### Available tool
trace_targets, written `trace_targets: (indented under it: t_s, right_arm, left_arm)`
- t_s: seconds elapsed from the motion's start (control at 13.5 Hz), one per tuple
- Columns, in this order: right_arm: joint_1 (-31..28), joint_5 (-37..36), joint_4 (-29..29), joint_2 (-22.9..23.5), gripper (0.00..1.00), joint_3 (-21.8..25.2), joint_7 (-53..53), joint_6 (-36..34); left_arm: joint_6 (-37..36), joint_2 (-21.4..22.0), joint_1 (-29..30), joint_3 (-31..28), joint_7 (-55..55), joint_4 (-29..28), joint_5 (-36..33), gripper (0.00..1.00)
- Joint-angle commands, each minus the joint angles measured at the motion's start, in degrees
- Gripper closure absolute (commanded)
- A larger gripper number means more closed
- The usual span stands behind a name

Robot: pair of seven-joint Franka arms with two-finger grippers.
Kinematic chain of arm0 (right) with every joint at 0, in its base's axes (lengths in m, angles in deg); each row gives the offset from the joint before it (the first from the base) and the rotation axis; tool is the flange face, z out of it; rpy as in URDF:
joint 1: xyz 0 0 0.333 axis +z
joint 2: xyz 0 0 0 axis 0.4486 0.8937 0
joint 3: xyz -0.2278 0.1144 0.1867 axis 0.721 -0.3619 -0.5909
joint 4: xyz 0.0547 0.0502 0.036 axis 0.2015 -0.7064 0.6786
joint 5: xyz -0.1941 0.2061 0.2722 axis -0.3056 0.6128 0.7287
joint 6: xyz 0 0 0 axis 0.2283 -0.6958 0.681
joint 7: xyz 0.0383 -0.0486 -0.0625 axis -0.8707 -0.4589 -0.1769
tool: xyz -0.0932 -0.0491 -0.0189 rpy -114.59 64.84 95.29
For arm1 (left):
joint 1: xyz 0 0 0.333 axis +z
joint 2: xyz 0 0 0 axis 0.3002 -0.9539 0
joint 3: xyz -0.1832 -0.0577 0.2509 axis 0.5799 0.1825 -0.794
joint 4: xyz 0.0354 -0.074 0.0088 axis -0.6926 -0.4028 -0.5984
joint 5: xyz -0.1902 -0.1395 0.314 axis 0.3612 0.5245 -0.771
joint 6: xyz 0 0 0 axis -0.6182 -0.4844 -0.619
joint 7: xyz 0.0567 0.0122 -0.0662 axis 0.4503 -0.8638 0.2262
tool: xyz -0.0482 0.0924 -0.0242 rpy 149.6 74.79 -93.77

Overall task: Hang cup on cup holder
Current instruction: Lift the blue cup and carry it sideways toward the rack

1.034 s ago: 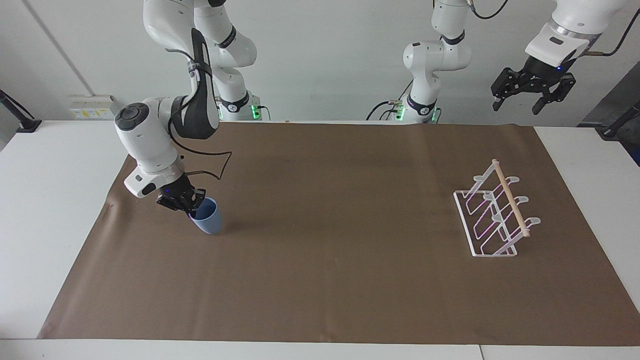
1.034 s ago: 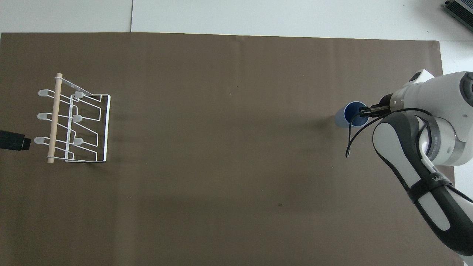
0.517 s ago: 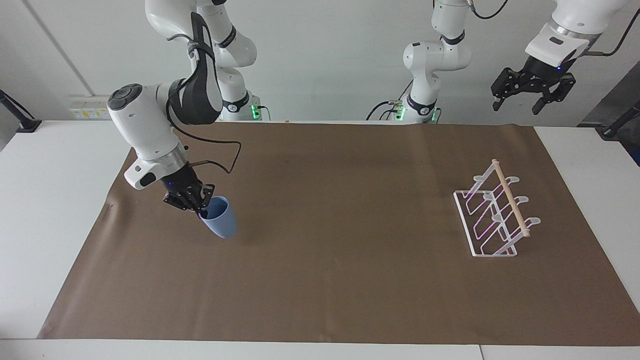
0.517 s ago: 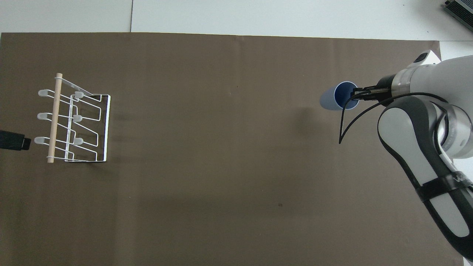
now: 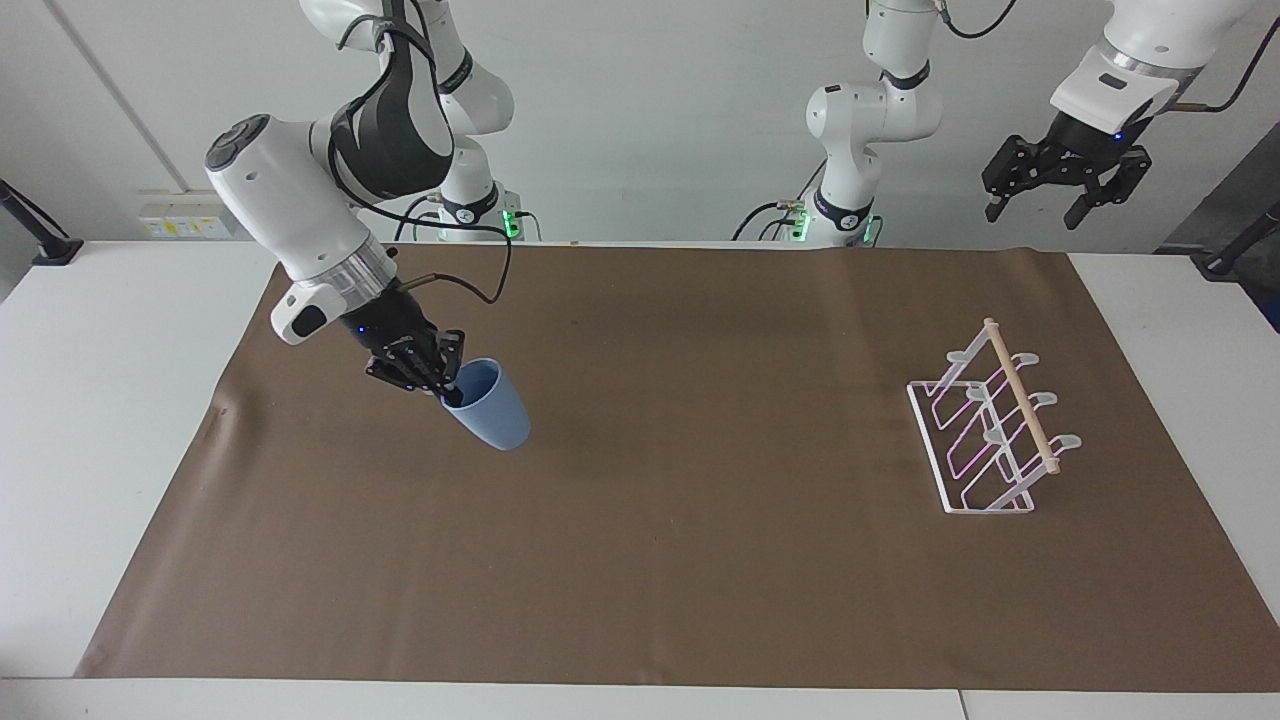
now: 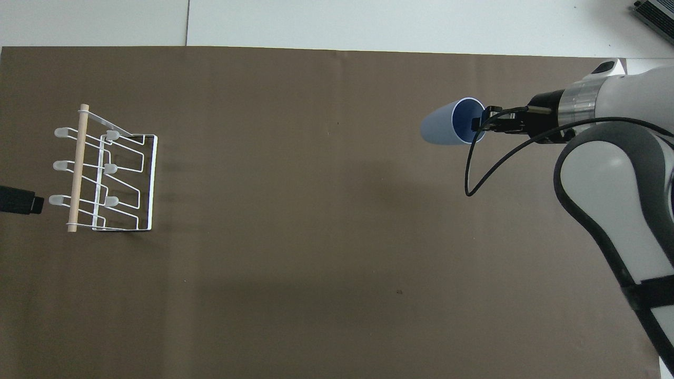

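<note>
My right gripper (image 5: 447, 389) (image 6: 478, 123) is shut on the rim of the light-blue cup (image 5: 491, 406) (image 6: 448, 128). The cup hangs tilted in the air over the brown mat at the right arm's end, its base pointing down and toward the table's middle. The white wire cup holder (image 5: 990, 425) (image 6: 102, 169) with a wooden dowel stands on the mat at the left arm's end, with nothing on its prongs. My left gripper (image 5: 1065, 196) waits open, high above the table's edge near the cup holder; in the overhead view only its dark tip (image 6: 21, 200) shows beside the holder.
A brown mat (image 5: 680, 560) (image 6: 316, 263) covers most of the white table (image 5: 90, 400). A black cable (image 6: 476, 168) loops from the right wrist beside the cup.
My right gripper has lifted the cup off the mat and carried it toward the table's middle, tilting it further. The left arm has not moved.
</note>
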Motion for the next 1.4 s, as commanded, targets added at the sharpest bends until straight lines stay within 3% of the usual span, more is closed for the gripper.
trace_targets:
  t_s: [0.0, 0.44, 0.74, 1.03, 1.33]
  right_arm:
    - [-0.5, 7.0, 0.6, -1.9, 1.0, -0.5, 2.6, -1.0]
    - [-0.5, 25.1, 2.3, -2.9, 1.0, -3.0, 3.2, -2.5]
    - [-0.5, 35.6, 2.2, -4.3, 1.0, -4.1, 1.7, -9.0]
    - [0.7, 46.3, 0.3, -6.6, 1.0, -5.3, -0.9, -11.5]
    - [0.2, 56.5, -7.3, -9.9, 1.0, -5.3, -6.2, -10.8]
  left_arm:
    - [-3.1, 2.2, 0.4, 0.4, 0.6, -1.8, -0.8, 0.0]
    - [-4.4, 3.1, 0.8, 0.2, -0.2, -1.4, -1.1, 0.0]
    - [-2.4, 3.2, 1.6, 0.2, -0.2, -0.7, -0.2, 0.0]
    - [1.8, 2.9, 1.8, 0.0, -7.3, -0.6, 11.3, 0.0]
    - [5.6, 2.7, 1.0, 0.4, -15.2, -0.6, 21.7, 0.0]
